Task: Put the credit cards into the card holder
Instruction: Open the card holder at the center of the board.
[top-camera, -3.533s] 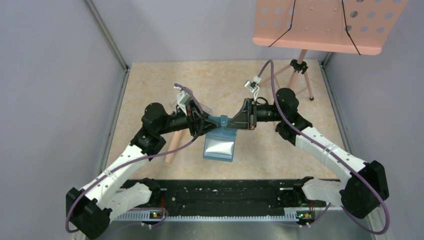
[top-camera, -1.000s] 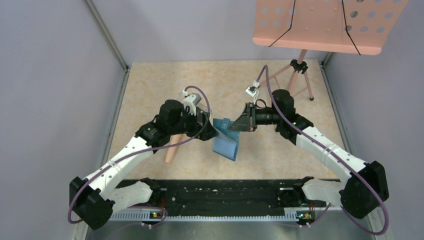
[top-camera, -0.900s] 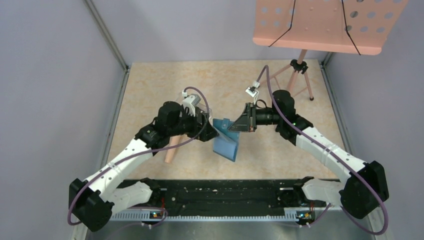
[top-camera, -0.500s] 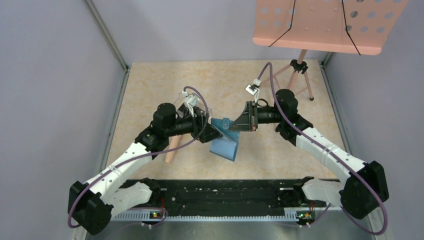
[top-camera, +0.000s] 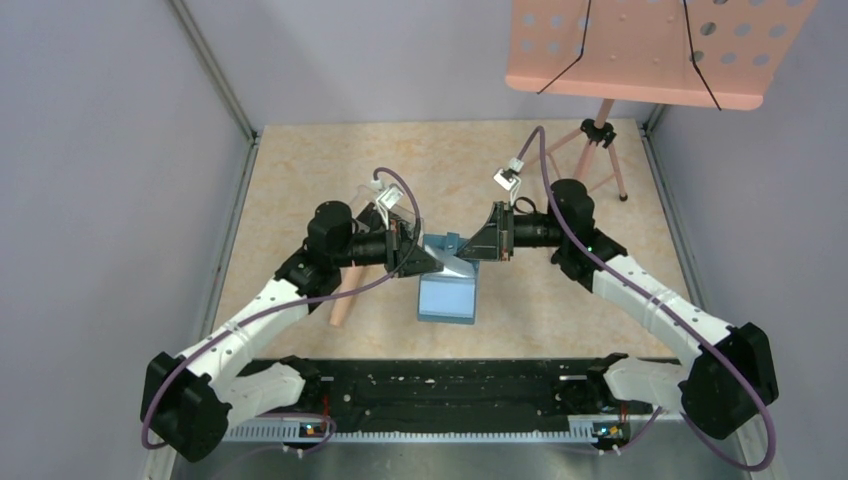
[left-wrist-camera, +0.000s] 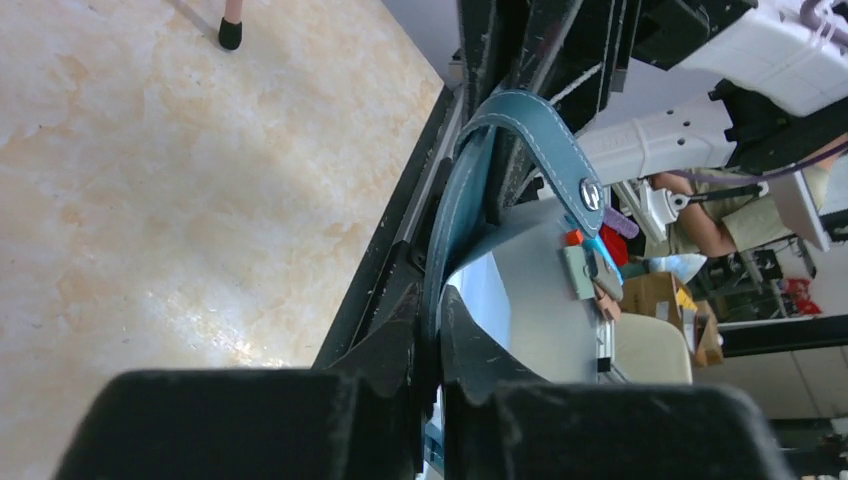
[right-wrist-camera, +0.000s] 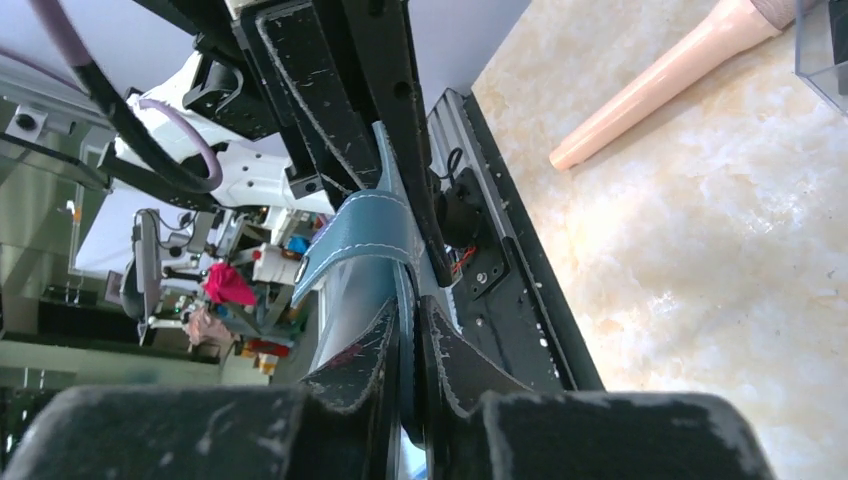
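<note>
Pinching one card holder (top-camera: 447, 298); two grippers (top-camera: 432, 262) (top-camera: 468, 253)

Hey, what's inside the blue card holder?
The card holder shows a clear plastic sleeve above a bare pale blue inner face. The left gripper and right gripper are at its sides; its upper edge shows between them.

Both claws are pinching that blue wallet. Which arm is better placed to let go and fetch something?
Left, probably. The left gripper and right gripper both clamp the card holder, but the clear box lies on the left arm's side, by the wooden stick. No cards show, so this is tentative.
</note>
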